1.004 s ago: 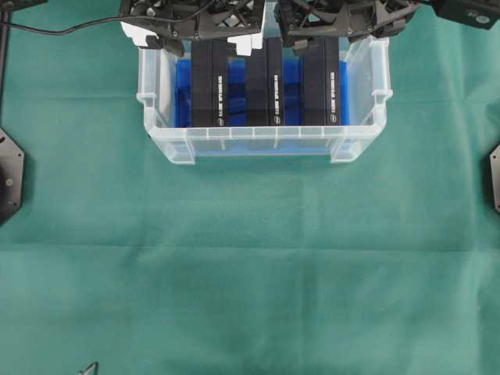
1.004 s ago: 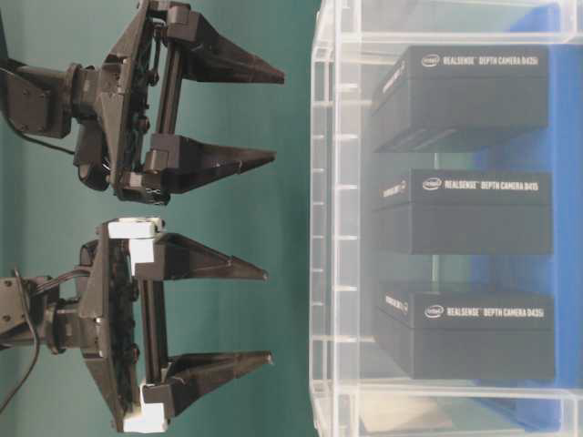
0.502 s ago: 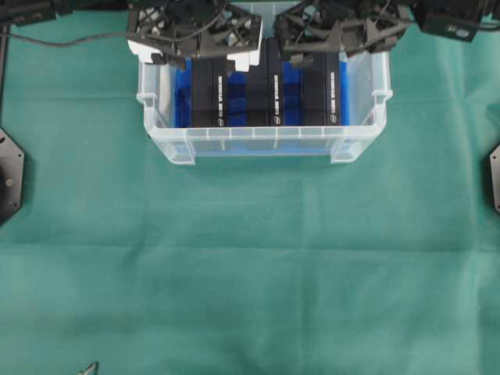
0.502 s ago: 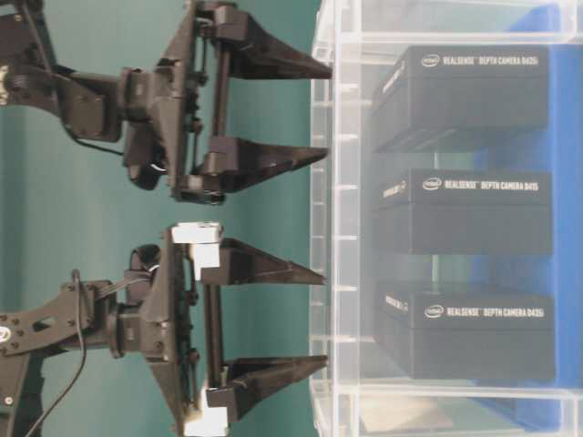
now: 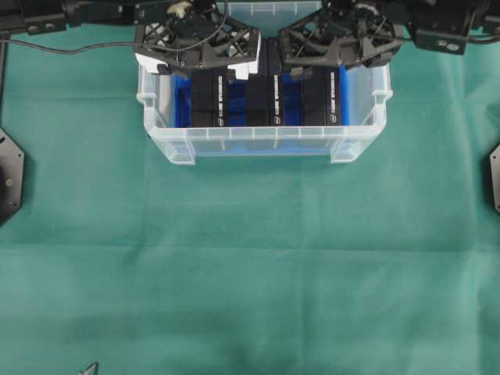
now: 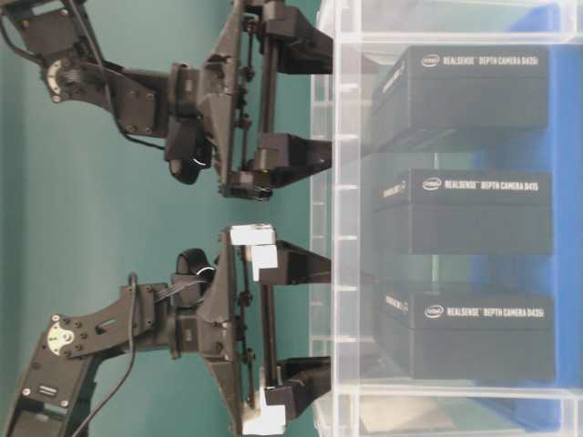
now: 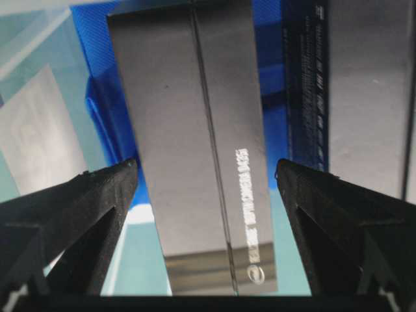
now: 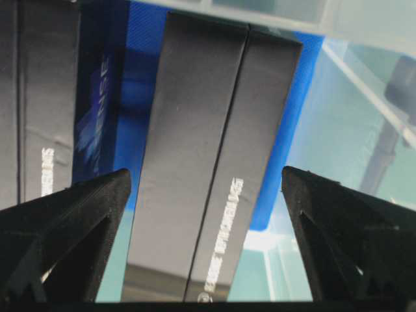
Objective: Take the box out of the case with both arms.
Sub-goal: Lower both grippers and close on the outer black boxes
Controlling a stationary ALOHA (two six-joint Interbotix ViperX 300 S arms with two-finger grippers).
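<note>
1. Translucent case [image 5: 266, 144] on green bench [image 5: 250, 266] holds three black RealSense boxes.
2. Left gripper [image 7: 205, 179] released, straddling left box [image 7: 195, 149].
3. Right gripper [image 8: 205, 182] released, straddling right box [image 8: 214, 169]; lettering clearest table-level.

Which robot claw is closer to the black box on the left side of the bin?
Left. The left claw hangs open right over the left box; the right claw is open over the right box.

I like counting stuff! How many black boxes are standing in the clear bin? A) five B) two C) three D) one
C: three black RealSense camera boxes stand side by side in the clear plastic bin: the left box, the middle box and the right box.
</note>
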